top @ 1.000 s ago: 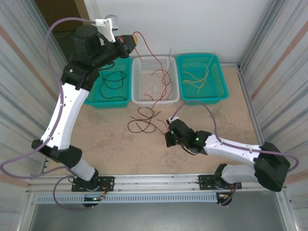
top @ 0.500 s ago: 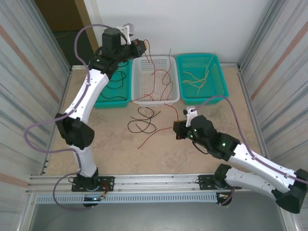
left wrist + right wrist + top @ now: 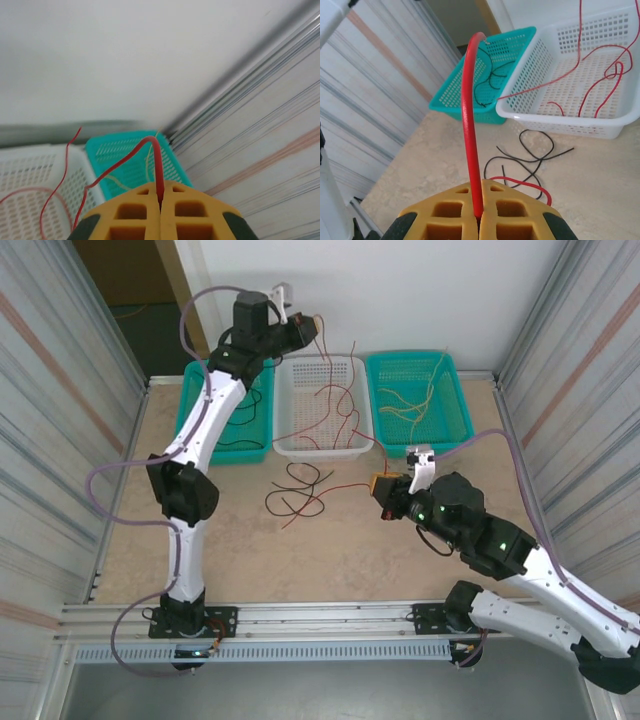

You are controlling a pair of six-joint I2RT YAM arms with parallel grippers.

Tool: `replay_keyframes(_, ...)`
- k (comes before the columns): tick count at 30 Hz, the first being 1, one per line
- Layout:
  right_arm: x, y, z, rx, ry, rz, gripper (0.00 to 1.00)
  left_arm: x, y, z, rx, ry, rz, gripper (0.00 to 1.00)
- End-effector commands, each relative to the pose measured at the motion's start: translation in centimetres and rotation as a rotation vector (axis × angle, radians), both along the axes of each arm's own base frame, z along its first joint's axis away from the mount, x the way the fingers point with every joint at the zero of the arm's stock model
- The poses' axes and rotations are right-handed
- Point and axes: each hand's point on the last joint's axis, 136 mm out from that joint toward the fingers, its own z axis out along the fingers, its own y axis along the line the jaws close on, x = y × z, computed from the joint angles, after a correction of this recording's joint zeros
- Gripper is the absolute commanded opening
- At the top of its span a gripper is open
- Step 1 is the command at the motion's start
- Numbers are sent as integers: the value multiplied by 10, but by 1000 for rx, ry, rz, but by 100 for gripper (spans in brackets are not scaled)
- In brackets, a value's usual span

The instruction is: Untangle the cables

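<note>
The raised red cable (image 3: 160, 172) is pinched between the pressed-together yellow fingers (image 3: 135, 217) of the left gripper (image 3: 160, 200). It arcs over and drops toward the white basket (image 3: 30, 210). In the overhead view this left gripper (image 3: 305, 328) sits high in the upper middle of the frame, over the far rim of the white basket (image 3: 288, 445).

The low red cable (image 3: 466, 115) is clamped the same way in the right gripper (image 3: 479, 215), its fingers (image 3: 510, 222) shut tight on it. Overhead, the right gripper (image 3: 387, 485) is at centre right, and its cable (image 3: 335, 490) trails left across the bench (image 3: 250, 550).

Just left of it, loose black cables (image 3: 296, 492) lie in loops on the bench, below the white basket. More red cables (image 3: 340, 405) lie in that basket.

The left teal basket (image 3: 190, 430) holds black cables (image 3: 240, 445). The right teal basket (image 3: 462, 410) holds tan cables (image 3: 415, 405).
</note>
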Motion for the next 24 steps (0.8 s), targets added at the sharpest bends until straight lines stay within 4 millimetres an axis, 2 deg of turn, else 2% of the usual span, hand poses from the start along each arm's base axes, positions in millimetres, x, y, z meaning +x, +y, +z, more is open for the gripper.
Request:
replay_keyframes(1, 2, -10, 16, -15, -46, -26, 0, -5, 2, 23, -41, -41, 2, 0)
replay_keyframes(3, 1, -11, 21, -10, -57, -23, 0, -1, -2, 5, -33, -6, -16, 1)
replay_keyframes(4, 0, -11, 24, -7, -62, -21, 0, 0, -4, -8, -31, 28, -28, 13)
replay_keyframes(5, -1, -12, 27, -6, -66, -22, 0, 1, -8, -22, -30, 63, -43, 31)
replay_keyframes(6, -1, -13, 28, -7, -68, -21, 0, 0, -10, -31, -30, 91, -53, 45)
replay_keyframes(7, -2, -14, 30, -8, -72, -22, 0, -2, -10, -40, -28, 117, -58, 56)
replay_keyframes(9, -3, -17, 34, -7, -80, -26, 0, -6, -10, -50, -20, 131, -58, 80)
replay_keyframes(10, -3, -19, 36, -5, -86, -32, 0, -16, -7, -37, -22, 96, -58, 86)
replay_keyframes(14, -2, -21, 41, -4, -93, -37, 0, -48, -1, -15, 18, 5, -85, 89)
replay_keyframes(19, 1, -14, 52, 15, -103, -17, 0, -105, 17, 9, 48, -79, -126, 88)
replay_keyframes(24, 7, 7, 62, 32, -95, 50, 0, -184, 21, 1, 34, -140, -261, 82)
